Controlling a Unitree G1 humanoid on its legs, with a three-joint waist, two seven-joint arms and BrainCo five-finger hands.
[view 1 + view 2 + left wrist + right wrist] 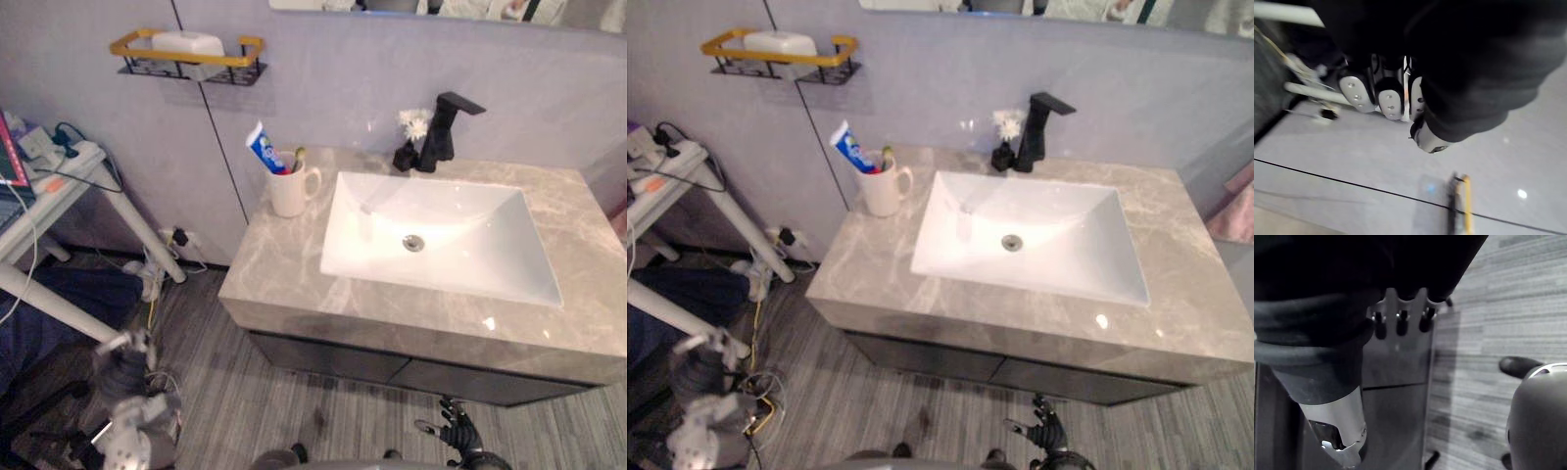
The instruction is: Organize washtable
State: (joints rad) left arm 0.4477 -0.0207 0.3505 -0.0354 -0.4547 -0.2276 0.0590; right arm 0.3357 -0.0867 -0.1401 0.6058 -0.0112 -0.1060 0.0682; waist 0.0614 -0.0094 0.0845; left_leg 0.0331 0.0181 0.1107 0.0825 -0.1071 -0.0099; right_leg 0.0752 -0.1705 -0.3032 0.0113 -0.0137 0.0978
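Washtable (294, 284): grey marbled top, standing against the far wall. A white sink (372, 225) is set into the top, right of centre.

Black faucet (443, 127): upright at the far edge of the sink, spout turned to the right. Just to its left stands a small dark vase (405, 157) with a white flower (415, 122).

White mug (289, 193): upright on the far left corner of the top, handle toward the sink. It holds a toothpaste tube (265, 149), leaning left, and a toothbrush (298, 157).

Wall shelf (230, 61): black wire with a yellow rail, mounted above and left of the washtable, well apart from it. A white box (188, 43) lies on it.

Side table (59, 186): white, at far left on the floor (245, 392), with a power strip (39, 145) on top.

Left hand (123, 362): low at near left, over the floor, clear of the washtable. Whether it is open or closed cannot be told.

Right hand (453, 429): low at the near edge, in front of the cabinet, touching nothing. Its fingers (1400, 325) are straight and slightly spread, holding nothing.
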